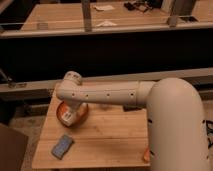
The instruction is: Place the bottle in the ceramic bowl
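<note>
The glossy orange-brown ceramic bowl [80,117] sits near the back left corner of the small wooden table [110,137]. The small white bottle [67,116] with dark marks shows inside the bowl, at its left side. My gripper [71,106] hangs from the white wrist directly over the bowl, reaching down to the bottle. The arm hides much of the bowl and the top of the bottle. I cannot tell whether the gripper still holds the bottle.
A blue rectangular block [62,146] lies near the table's front left. An orange carrot-like piece [146,155] peeks out at the front right, beside my arm's big white link [175,130]. A dark counter and rail run behind the table.
</note>
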Robot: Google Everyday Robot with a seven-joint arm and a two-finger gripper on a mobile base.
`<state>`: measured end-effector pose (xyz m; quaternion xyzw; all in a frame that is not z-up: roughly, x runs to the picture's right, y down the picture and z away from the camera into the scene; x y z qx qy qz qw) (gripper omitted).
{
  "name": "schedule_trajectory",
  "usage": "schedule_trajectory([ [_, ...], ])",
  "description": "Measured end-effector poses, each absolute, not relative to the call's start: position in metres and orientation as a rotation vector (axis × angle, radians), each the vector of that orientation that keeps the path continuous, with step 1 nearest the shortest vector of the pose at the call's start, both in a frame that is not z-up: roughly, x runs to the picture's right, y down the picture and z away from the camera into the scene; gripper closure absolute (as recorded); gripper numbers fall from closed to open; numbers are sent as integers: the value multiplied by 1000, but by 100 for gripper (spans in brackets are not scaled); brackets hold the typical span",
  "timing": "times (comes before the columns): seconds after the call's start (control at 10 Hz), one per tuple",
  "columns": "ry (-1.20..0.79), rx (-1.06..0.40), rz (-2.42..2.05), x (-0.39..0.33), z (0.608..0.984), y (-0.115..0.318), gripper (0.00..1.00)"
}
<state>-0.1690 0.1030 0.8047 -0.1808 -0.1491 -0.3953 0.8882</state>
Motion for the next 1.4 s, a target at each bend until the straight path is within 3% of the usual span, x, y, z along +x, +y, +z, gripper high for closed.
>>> schedule_trajectory([
  [0.3,-313,-374,-821,-169,804,103,68],
  [0.6,-318,-371,-820,-170,804,103,82],
  [1.0,-324,-368,-820,-171,804,104,89],
  [1.2,-327,-366,-820,-171,804,105,85],
  [1.4,-330,-364,-820,-172,803,104,67],
])
